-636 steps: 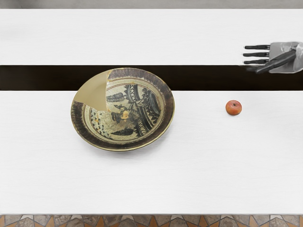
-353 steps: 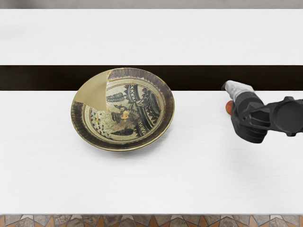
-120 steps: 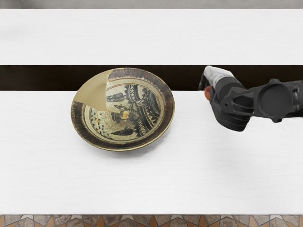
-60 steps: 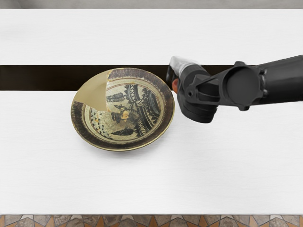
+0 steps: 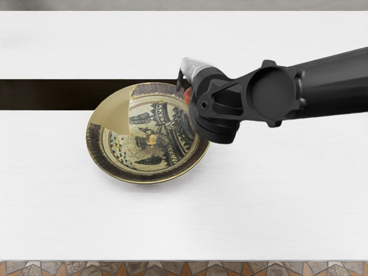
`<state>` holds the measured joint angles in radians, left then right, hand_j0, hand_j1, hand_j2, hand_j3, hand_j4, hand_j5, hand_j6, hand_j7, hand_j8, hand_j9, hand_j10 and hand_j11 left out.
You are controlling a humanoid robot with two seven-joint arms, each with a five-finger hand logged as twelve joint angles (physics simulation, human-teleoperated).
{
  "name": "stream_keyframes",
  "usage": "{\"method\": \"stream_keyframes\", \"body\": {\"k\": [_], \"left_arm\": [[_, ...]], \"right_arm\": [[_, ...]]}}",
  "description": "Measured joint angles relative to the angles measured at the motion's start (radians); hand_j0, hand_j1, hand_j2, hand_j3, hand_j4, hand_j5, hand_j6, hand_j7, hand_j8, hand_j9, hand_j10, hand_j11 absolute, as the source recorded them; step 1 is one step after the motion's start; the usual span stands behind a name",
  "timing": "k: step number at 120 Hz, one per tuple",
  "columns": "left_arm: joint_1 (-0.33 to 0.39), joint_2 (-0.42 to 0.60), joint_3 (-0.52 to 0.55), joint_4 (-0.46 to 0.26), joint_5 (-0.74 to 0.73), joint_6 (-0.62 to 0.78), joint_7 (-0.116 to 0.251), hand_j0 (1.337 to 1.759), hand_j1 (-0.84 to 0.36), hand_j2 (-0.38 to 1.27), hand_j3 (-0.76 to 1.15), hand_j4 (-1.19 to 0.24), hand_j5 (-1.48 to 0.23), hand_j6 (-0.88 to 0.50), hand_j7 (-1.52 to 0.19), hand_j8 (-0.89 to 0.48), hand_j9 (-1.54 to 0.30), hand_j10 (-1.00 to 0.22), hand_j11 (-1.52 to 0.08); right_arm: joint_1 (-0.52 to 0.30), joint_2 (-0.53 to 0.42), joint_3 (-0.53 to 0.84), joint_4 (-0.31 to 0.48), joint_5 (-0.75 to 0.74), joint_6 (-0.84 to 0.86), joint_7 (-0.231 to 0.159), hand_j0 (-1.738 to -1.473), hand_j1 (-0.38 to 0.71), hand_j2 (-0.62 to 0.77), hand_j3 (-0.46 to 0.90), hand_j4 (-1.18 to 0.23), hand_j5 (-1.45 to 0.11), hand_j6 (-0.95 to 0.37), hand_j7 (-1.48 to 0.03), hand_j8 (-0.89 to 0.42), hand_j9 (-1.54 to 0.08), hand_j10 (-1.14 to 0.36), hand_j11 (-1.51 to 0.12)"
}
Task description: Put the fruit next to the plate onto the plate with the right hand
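Note:
A patterned brown and cream plate (image 5: 118, 150) lies on the white table, left of centre. My right hand (image 5: 195, 92) reaches in from the right edge and hovers over the plate's right rim. It is shut on the small red-orange fruit (image 5: 188, 95), of which only a sliver shows at the hand's left side. The dark wrist and forearm (image 5: 270, 98) hide most of the fingers and part of the rim. The left arm does not show.
A dark gap (image 5: 52, 95) runs across the table (image 5: 172, 213) behind the plate, with a second white surface (image 5: 115, 46) beyond it. A tiled floor strip (image 5: 184, 269) shows along the bottom edge.
The right hand has carried the fruit leftward, from beside the plate's right rim to above that rim. The fruit's former spot at the right of the table is bare.

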<state>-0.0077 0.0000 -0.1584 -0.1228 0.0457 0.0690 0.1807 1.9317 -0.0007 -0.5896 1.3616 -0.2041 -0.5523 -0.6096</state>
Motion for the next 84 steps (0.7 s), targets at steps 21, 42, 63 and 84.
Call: {"method": "stream_keyframes", "body": {"k": [21,42,63,84], "left_arm": [[0.000,0.000,0.000,0.000,0.000,0.000,0.000,1.658,0.35,0.00,0.00,0.00,0.00,0.00,0.00,0.00,0.00,0.00,0.00],[0.000,0.000,-0.001,0.000,0.000,0.000,0.000,1.658,0.35,0.00,0.00,0.00,0.00,0.00,0.00,0.00,0.00,0.00,0.00],[0.000,0.000,-0.001,0.000,0.000,0.000,0.000,1.658,0.35,0.00,0.00,0.00,0.00,0.00,0.00,0.00,0.00,0.00,0.00],[0.000,0.000,0.000,0.000,0.000,0.000,0.000,1.658,0.35,0.00,0.00,0.00,0.00,0.00,0.00,0.00,0.00,0.00,0.00]], "right_arm": [[-0.002,0.001,0.033,-0.010,0.009,-0.004,0.000,-1.655,0.19,0.24,0.00,-0.72,-1.07,-0.62,-1.00,-0.45,-1.07,-0.59,-1.09],[-0.007,0.001,0.077,-0.033,0.009,-0.002,-0.001,-1.653,0.17,0.23,0.00,-0.74,-1.08,-0.63,-1.01,-0.47,-1.07,-0.60,-1.09],[-0.011,0.001,0.112,-0.039,0.008,0.013,-0.002,-1.653,0.19,0.33,0.00,-0.77,-1.12,-0.61,-1.05,-0.44,-1.10,-0.59,-1.11],[-0.060,0.001,0.123,-0.040,-0.008,0.013,-0.002,-1.652,0.19,0.32,0.00,-0.79,-1.16,-0.61,-1.08,-0.45,-1.14,-0.58,-1.14]]}}
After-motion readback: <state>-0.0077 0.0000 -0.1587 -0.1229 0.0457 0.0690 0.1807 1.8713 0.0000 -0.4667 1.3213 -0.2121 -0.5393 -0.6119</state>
